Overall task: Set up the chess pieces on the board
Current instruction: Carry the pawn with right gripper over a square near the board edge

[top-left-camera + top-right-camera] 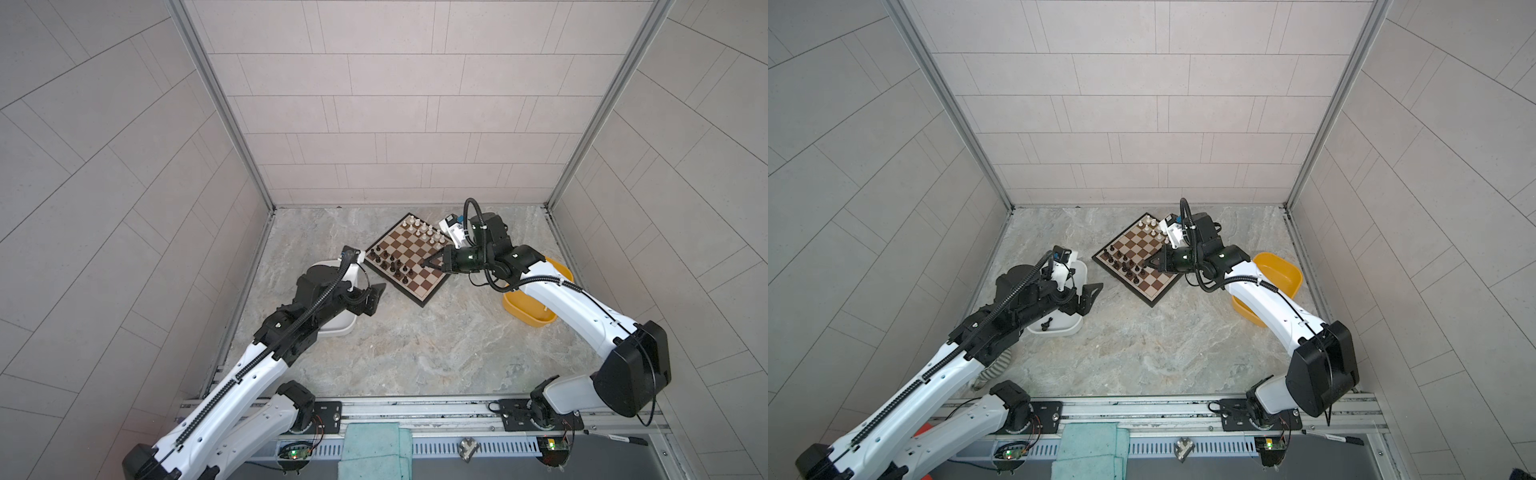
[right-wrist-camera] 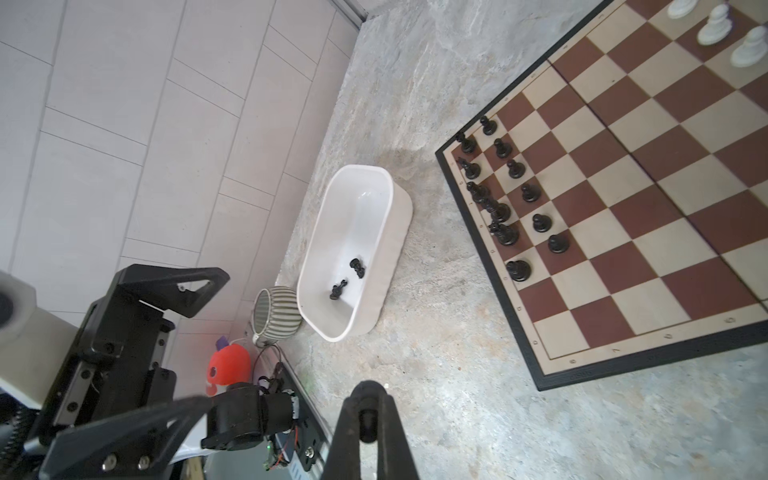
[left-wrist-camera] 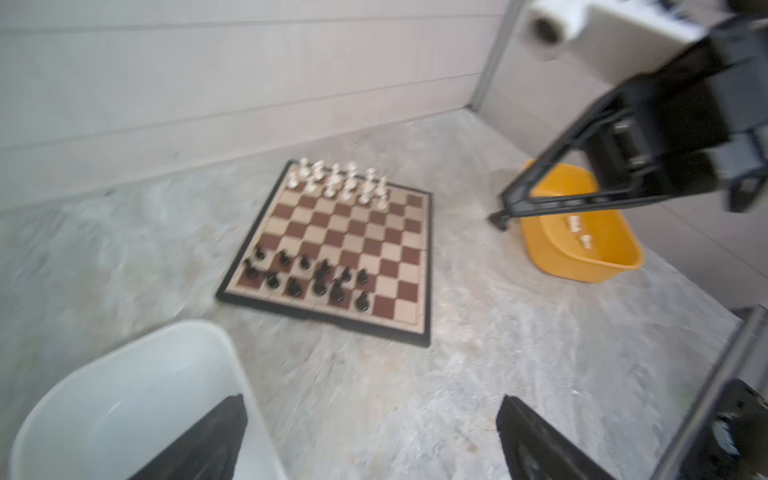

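A striped cup (image 2: pixel 279 314) lies beside a white tub (image 2: pixel 397 237), a red toy (image 2: pixel 228 368) nearby, a yellow tub (image 3: pixel 582 268) apart.

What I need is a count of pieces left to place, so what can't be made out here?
- White tub: mostly covered by the left arm in both top views.
- Yellow tub: pale pieces inside blurred in the left wrist view; kinds unclear.
- Right pincer: shut above the board; whether it pinches a piece is too small in the top views.
- White pieces: mostly cut off by the right wrist view's edge.
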